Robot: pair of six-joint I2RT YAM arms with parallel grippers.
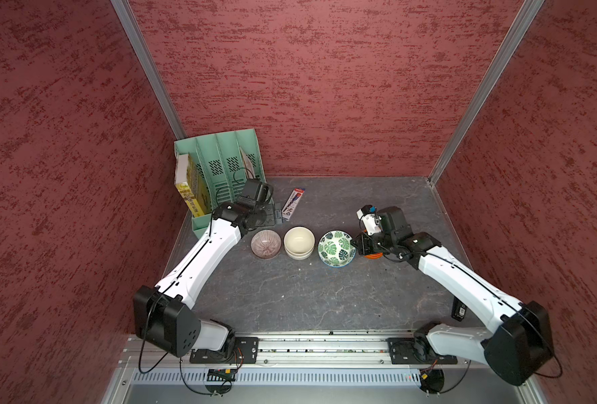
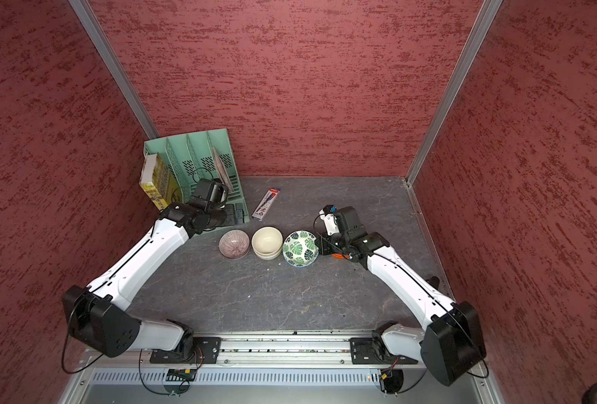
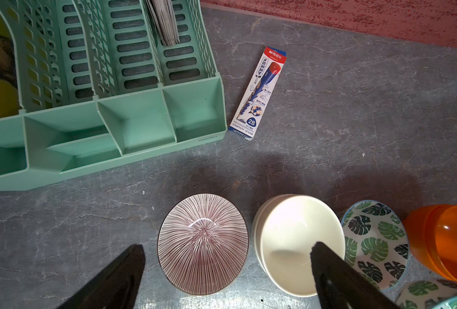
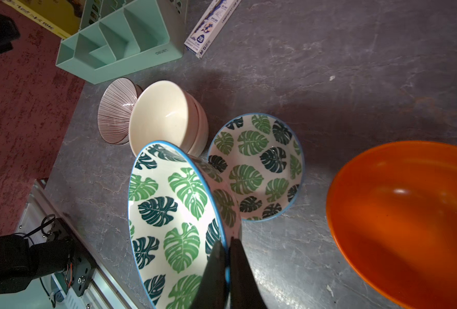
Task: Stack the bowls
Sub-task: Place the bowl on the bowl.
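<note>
**Step in hand: nesting the second leaf bowl**

Your left gripper (image 3: 227, 247) hangs empty, fingers spread wide, just off the 12 o'clock side of the purple-lined bowl (image 1: 265, 243). Count one for certain; a nested twin cannot be confirmed. At its 3 o'clock stands the cream stack (image 1: 299, 239): two bowls, nested. Next toward 3 o'clock, one leaf bowl (image 4: 257, 166) rests on the table (image 1: 307, 297). Your right gripper (image 4: 226, 243) pinches the rim of the second leaf bowl (image 4: 174, 214), which is tilted and clear of the table. At the far 3 o'clock end sit two orange bowls (image 3: 441, 240), nested. The next move likely calls for you to level the held bowl, centre it over its mate, lower it, then release.
</note>
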